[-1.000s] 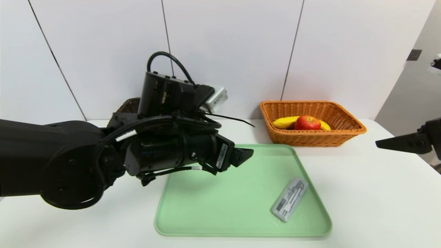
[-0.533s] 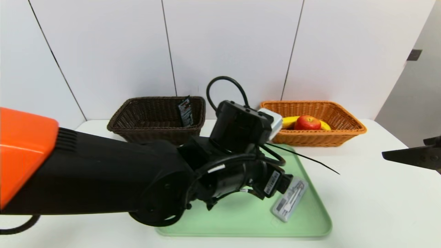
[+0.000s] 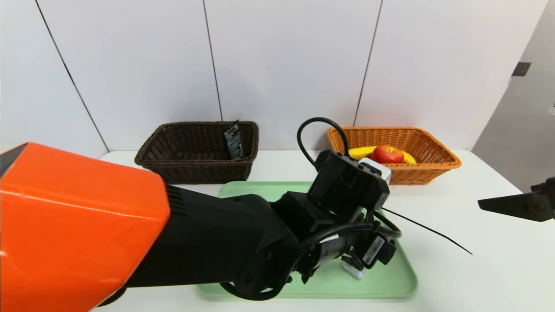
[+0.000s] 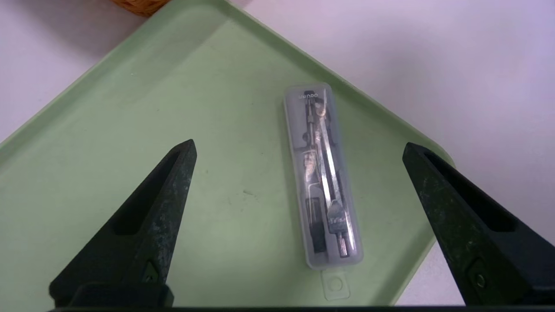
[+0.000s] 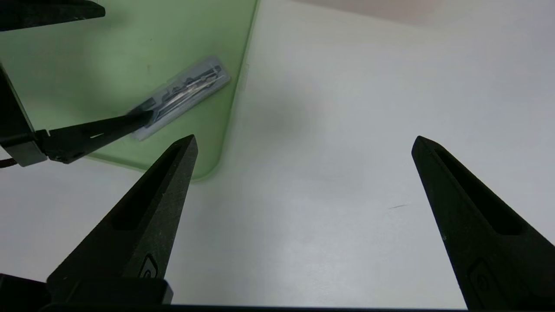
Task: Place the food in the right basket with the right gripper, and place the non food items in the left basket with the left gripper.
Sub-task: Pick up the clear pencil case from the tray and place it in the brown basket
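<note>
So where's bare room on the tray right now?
The green tray is bare except for the clear case near one corner; the open left gripper hovers over it. White table beside the tray is free, beneath the open right gripper.

A pale green tray (image 3: 269, 190) sits on the white bench (image 3: 477, 268), holding a clear case (image 4: 323, 177) with silvery contents, behind it a dark brown woven basket (image 3: 195, 167) and an orange-tan one (image 3: 427, 171) with a yellow banana (image 3: 360, 152) and red apple (image 3: 387, 154).

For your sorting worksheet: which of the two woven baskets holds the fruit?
The orange basket, on the robot's right, holds the banana and apple; the dark brown basket holds none.
</note>
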Robot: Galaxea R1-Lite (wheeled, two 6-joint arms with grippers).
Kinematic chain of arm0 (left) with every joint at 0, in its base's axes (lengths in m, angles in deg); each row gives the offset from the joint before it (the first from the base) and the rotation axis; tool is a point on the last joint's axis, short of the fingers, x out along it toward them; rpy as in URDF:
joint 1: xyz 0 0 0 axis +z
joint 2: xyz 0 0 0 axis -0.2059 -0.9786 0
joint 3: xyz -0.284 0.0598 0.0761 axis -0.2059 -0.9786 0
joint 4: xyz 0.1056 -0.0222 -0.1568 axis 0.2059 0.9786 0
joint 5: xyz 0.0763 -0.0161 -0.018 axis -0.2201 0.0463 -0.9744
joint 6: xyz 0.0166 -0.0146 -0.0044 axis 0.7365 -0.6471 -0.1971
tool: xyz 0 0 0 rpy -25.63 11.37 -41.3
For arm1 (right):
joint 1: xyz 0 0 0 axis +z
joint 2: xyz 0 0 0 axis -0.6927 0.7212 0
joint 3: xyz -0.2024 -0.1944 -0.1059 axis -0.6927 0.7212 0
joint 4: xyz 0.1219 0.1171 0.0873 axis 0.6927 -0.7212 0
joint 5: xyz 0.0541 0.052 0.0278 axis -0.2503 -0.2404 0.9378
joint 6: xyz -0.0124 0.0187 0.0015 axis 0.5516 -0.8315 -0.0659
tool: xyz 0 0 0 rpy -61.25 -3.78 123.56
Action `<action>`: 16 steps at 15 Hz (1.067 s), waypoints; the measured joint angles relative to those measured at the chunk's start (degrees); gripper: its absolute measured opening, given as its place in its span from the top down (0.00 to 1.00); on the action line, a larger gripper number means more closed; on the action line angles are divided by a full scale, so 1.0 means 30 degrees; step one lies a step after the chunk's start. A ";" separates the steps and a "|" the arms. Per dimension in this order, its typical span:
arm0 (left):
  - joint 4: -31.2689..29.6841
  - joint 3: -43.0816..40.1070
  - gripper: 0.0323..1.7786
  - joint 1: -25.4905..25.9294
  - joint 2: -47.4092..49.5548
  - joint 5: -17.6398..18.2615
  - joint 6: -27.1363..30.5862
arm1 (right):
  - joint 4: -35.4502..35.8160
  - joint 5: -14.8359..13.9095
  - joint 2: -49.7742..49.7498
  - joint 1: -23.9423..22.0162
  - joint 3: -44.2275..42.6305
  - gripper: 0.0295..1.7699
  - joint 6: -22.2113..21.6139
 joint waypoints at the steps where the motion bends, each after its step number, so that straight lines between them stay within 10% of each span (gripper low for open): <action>1: -0.0016 0.0102 0.05 -0.0073 -0.0199 -0.0085 0.0008 | 0.0000 -0.0004 0.0020 0.0000 0.0057 0.04 -0.0004; 16: -0.0081 0.0605 0.05 -0.0618 -0.2572 -0.0398 0.0065 | 0.0028 0.0008 0.0150 0.0000 0.0443 0.04 0.0024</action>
